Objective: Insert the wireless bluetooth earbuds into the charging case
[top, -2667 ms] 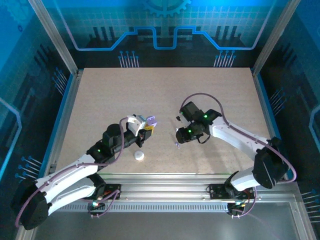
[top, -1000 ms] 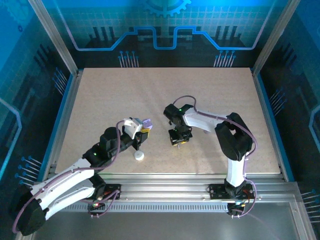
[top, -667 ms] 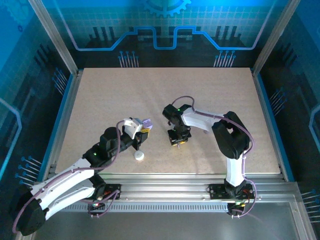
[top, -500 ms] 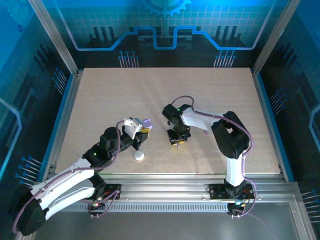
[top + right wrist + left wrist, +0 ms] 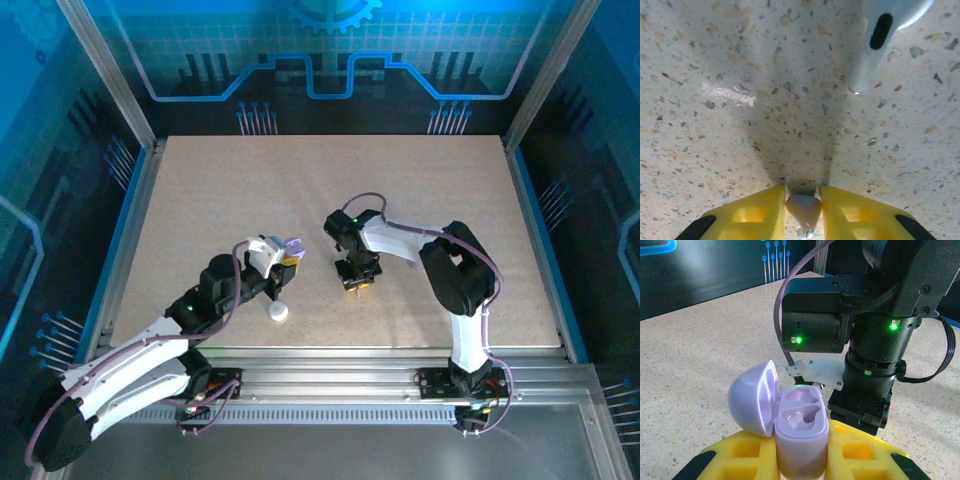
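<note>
**Overhead view:** the left gripper point(image 5: 284, 262) and the right gripper point(image 5: 354, 284) are both near the middle of the speckled table point(image 5: 250, 190), close together but apart. A small white round object point(image 5: 278, 311) lies on the table just on the arm-base side of the left gripper. **Left wrist view:** the left gripper point(image 5: 802, 460) is drawn narrow on the pale purple charging case point(image 5: 801, 435), which stands upright between the yellow fingers point(image 5: 747, 452). Its lid point(image 5: 752, 397) is swung open to the left, exposing two moulded wells. The black wrist of the right arm point(image 5: 870, 340), green lamps lit, stands just beyond the case and points down at the table. **Right wrist view:** the right gripper point(image 5: 803, 201) points down at the table, its jaws closed narrowly on a pale purple earbud point(image 5: 803, 207) pinched between the tips of the yellow fingers point(image 5: 752, 215). A white earbud point(image 5: 879, 35) lies on the table at the upper right of this view, well ahead of the fingers and apart from them. Its stem is directed back toward the gripper.
</note>
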Tool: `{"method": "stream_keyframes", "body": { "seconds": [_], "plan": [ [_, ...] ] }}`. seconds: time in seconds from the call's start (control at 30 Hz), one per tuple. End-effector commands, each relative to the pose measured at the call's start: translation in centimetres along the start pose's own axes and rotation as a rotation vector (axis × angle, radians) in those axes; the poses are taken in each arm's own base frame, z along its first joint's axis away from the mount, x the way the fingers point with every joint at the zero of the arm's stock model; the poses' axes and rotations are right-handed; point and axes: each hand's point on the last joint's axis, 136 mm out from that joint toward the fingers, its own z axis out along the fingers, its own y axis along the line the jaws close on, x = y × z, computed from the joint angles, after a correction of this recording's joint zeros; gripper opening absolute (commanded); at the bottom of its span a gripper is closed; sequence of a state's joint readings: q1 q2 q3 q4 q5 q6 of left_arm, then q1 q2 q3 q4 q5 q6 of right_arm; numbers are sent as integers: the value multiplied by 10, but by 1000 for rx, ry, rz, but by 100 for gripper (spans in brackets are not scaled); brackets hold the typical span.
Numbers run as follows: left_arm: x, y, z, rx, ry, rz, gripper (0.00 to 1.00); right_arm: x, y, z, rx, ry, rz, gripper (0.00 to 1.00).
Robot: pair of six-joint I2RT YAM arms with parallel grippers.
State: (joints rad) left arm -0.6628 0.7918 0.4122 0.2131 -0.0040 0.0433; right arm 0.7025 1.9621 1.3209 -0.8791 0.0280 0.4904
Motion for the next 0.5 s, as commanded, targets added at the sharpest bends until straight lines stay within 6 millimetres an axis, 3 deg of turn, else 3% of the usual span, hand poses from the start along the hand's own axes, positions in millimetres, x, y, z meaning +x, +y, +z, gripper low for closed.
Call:
{"method": "stream_keyframes", "body": {
  "seconds": [0.0,0.33,0.47],
  "plan": [
    [-1,3,-1,-10,-4,11,15,-1,2,6,31,0,-24,23],
    [1,3,-1,-10,3,9,15,4,2,5,45,0,-23,22],
    [5,2,1,-5,11,6,15,1,2,-9,46,-50,-17,20]
  ]
}}
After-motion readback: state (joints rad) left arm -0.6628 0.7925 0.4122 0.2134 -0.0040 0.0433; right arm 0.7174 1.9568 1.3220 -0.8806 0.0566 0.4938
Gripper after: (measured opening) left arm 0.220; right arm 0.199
